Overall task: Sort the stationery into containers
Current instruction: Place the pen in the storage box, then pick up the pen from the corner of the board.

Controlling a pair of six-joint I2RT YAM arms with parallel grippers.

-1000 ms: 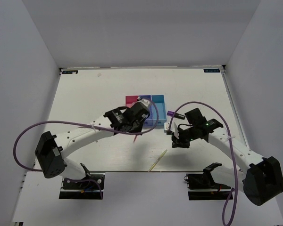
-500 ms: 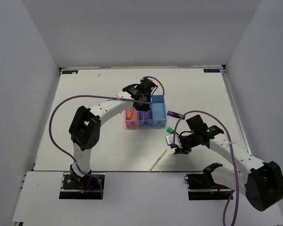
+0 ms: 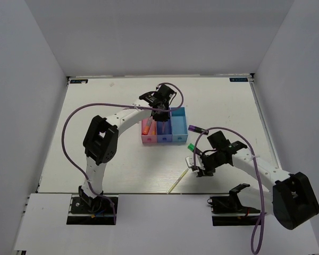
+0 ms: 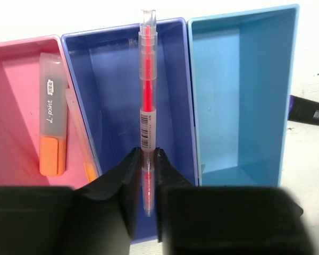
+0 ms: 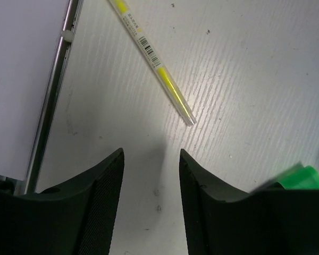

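White desk (image 3: 95, 133) with plain grey walls on three sides, seen from above. My left arm (image 3: 122, 118) reaches far forward and toward the middle, its wrist bent down over a row of three joined bins near the centre of the desk. My left claw (image 4: 147, 156) is nearly closed, gripping a pink pen (image 4: 147, 95) close to its near end. The pen is thin and clear with a red-pink core and a small barcode label. It lies lengthwise over the dark blue bin (image 4: 111, 95), and its far tip reaches the bin's far wall. I cannot tell whether it touches the bin floor.

Left of that is the pink bin (image 4: 10, 106). It holds an orange highlighter (image 4: 52, 127) with a frosted grey cap, and a thin pale stick (image 4: 77, 127) lies against the wall shared with the dark blue bin. The light blue bin (image 4: 239, 95) is on the right. A purple highlighter (image 4: 308, 110) lies on the desk just beyond its right side.

My right arm (image 3: 255, 164) bends inward across the near right part of the desk. My right claw (image 5: 151, 159) is open at medium width, holding nothing, and points down at bare desk. A yellow pen (image 5: 151, 58), clear with a barcode, lies slanted near the desk's front edge, its tip just ahead of the fingers. A green highlighter (image 5: 297, 178) lies close by on the claw's right.
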